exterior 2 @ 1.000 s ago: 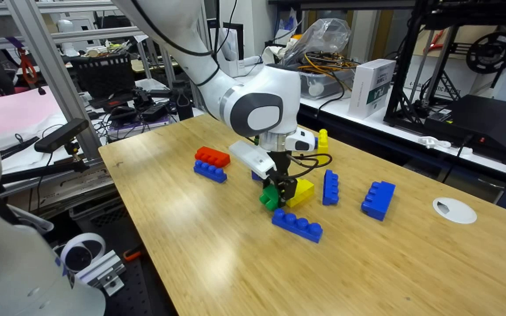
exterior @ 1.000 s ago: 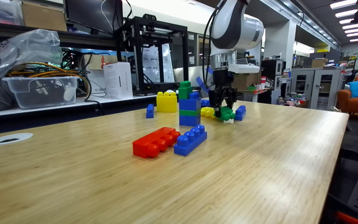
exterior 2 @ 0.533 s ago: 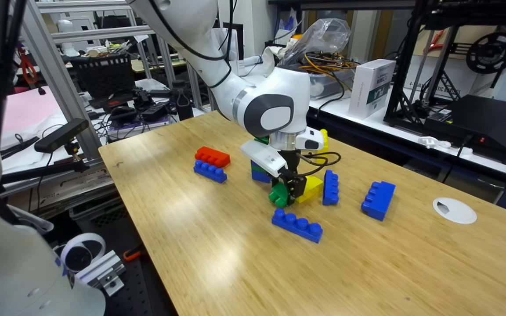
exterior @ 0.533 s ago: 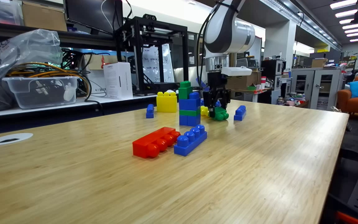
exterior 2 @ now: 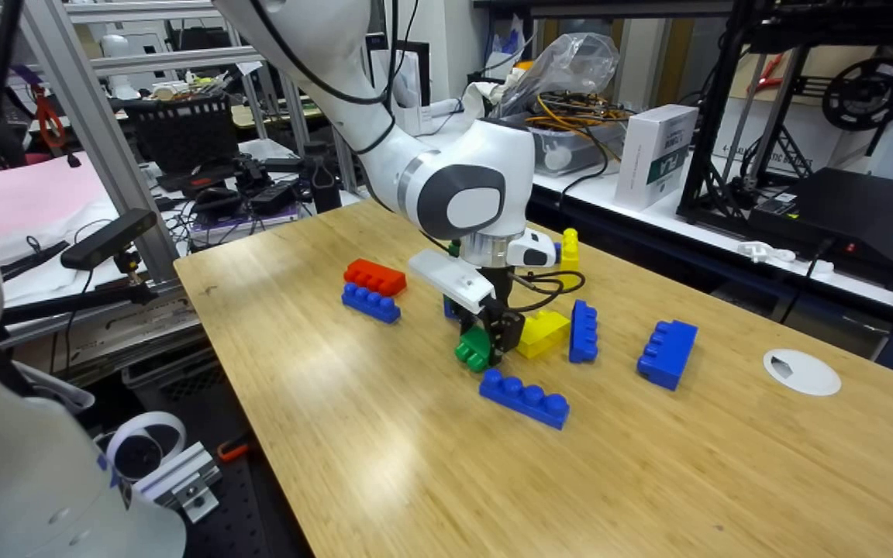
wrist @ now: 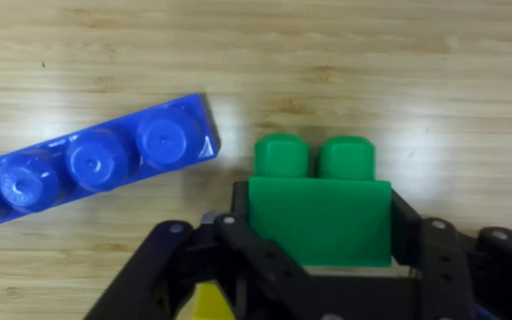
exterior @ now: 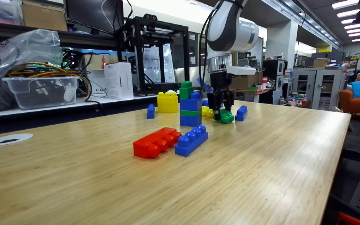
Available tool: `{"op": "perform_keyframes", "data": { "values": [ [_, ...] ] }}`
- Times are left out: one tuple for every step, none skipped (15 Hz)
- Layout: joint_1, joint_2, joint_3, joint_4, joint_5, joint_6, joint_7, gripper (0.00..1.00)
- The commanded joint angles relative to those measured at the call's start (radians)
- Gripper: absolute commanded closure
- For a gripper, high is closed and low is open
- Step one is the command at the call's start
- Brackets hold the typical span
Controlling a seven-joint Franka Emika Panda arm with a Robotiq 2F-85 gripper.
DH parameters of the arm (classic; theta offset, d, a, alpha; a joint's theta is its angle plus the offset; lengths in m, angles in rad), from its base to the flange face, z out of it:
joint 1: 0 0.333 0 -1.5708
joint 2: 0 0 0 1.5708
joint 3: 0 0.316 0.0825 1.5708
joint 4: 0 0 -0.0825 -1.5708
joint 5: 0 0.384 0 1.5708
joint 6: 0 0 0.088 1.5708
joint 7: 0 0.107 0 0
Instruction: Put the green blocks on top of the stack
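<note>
Gripping the green block [wrist: 320, 202]: gripper [wrist: 320, 218] jaws are clamped on it from 9 and 3 o'clock in the wrist view. Block lies on its side, two studs facing 12. In both exterior views it's right down by the table [exterior: 261, 162]; can't tell if it touches or hangs just above.

Stack [exterior: 191, 105] stands upright, apart from the block, between 9 and 10 o'clock in an exterior view. Order from the bottom: blue, thin green, blue, then a small green block [exterior: 186, 93] on the 9 o'clock half, bare blue stud at 3. In an exterior view the arm [exterior 2: 454, 205] hides most of the stack.

Yellow brick [exterior 2: 543, 333] is near the held block, between 2 and 3 o'clock in an exterior view. Blue bar [wrist: 91, 160] is close too, between 9 and 10 in the wrist view, studs up.

Farther out: red brick [exterior: 156, 142] on its side at 8 o'clock in an exterior view, a second blue bar [exterior: 191, 140] just beside it. Tall yellow brick [exterior: 167, 103] sits past the stack, between 9 and 10. In an exterior view another blue brick [exterior 2: 584, 331] lies toward 3, a fat blue brick [exterior 2: 671, 354] beyond it.
</note>
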Motion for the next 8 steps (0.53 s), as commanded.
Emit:
{"op": "perform_keyframes", "data": {
  "values": [
    [-0.004, -0.076, 0.031, -0.088, -0.041, -0.005, -0.080, 0.55],
    [0.000, -0.095, 0.038, -0.112, -0.056, -0.005, -0.099, 0.55],
    [0.006, -0.115, 0.045, -0.136, -0.077, -0.004, -0.116, 0.55],
    [0.012, -0.138, 0.050, -0.159, -0.101, -0.005, -0.133, 0.55],
    [0.019, -0.154, 0.054, -0.180, -0.130, 0.001, -0.141, 0.55],
    [0.025, -0.173, 0.058, -0.199, -0.158, 0.002, -0.160, 0.55],
    [0.029, -0.185, 0.062, -0.214, -0.185, 0.005, -0.178, 0.55],
    [0.031, -0.199, 0.065, -0.224, -0.207, 0.003, -0.197, 0.55]
  ]
}}
